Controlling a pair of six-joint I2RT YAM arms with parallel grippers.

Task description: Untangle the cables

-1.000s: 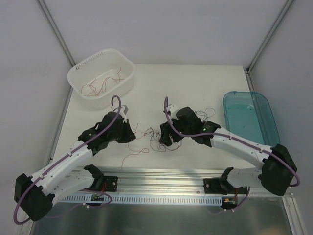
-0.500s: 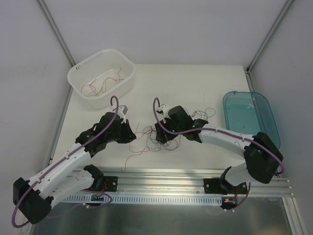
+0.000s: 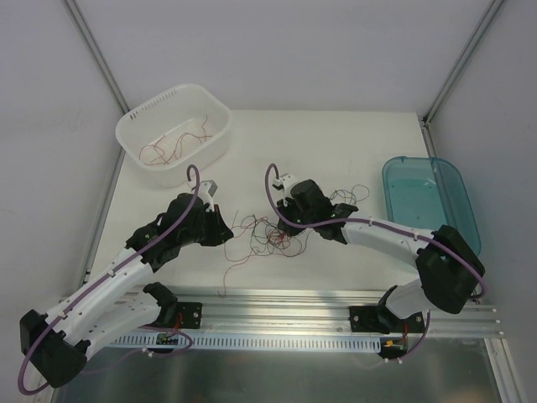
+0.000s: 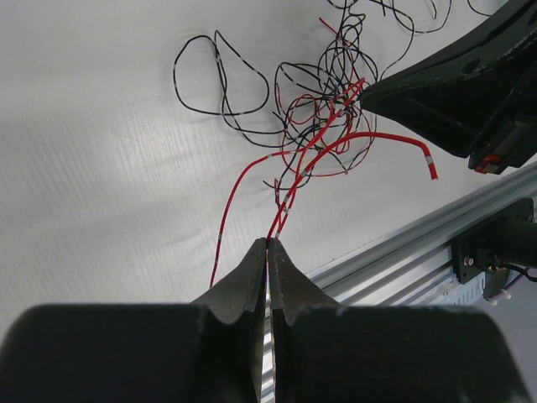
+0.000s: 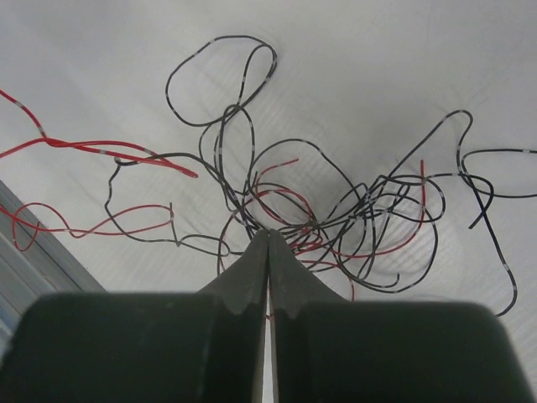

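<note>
The cables (image 3: 262, 235), a knot of thin red and black wires, lie on the white table between my two grippers. My left gripper (image 4: 270, 242) is shut on two red strands that run taut from its tips up into the knot (image 4: 323, 101). From above, the left gripper (image 3: 225, 236) sits at the knot's left edge. My right gripper (image 5: 268, 233) is shut with its tips just above the densest part of the cables (image 5: 336, 218). In the top view the right gripper (image 3: 281, 228) is at the knot's right side. Black loops (image 5: 222, 75) spread away from it.
A white basket (image 3: 134, 113) at the back left holds several loose red wires (image 3: 176, 144). A blue tray (image 3: 453, 180) stands at the right. An aluminium rail (image 3: 285, 302) runs along the near table edge. One red strand (image 3: 235, 269) trails toward it.
My right arm has come down toward the knot and its gripper has gone from open to shut there. The left gripper stayed shut on the red strands, which are drawn out leftward.
</note>
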